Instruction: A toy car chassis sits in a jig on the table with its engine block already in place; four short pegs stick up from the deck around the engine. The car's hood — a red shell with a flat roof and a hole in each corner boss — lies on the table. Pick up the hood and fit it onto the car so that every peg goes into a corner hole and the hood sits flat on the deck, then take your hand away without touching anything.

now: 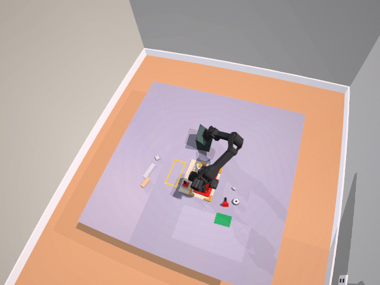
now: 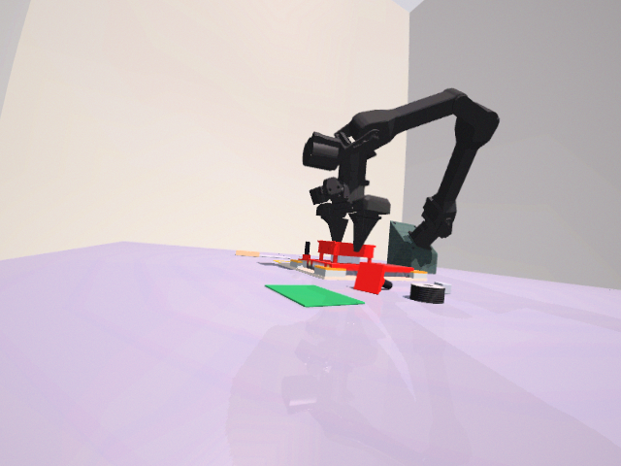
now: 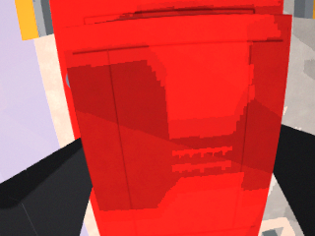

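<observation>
The red hood (image 2: 344, 249) (image 3: 207, 88) is between the fingers of my gripper (image 2: 347, 245) (image 3: 179, 139), which is shut on its two sides. The hood is roughly level above the red chassis deck (image 1: 200, 193) (image 2: 396, 269) (image 3: 98, 8), with a gap below it. Pegs (image 2: 370, 258) show in that gap; whether their tips are inside the corner holes cannot be told. Part of the pale engine block (image 2: 345, 259) shows under the hood. The chassis sits in the jig (image 1: 190, 168) (image 2: 331, 272) (image 3: 46, 66). The arm hides most of the hood in the top view.
A red piece with a black knob (image 1: 185, 183) (image 2: 307, 248) stands beside the jig. A red wedge (image 1: 225, 203) (image 2: 368, 278), a round roll (image 1: 236, 201) (image 2: 427, 294) and a green plate (image 1: 222, 219) (image 2: 313, 294) lie nearby. A yellow outline (image 1: 170, 171) is opposite.
</observation>
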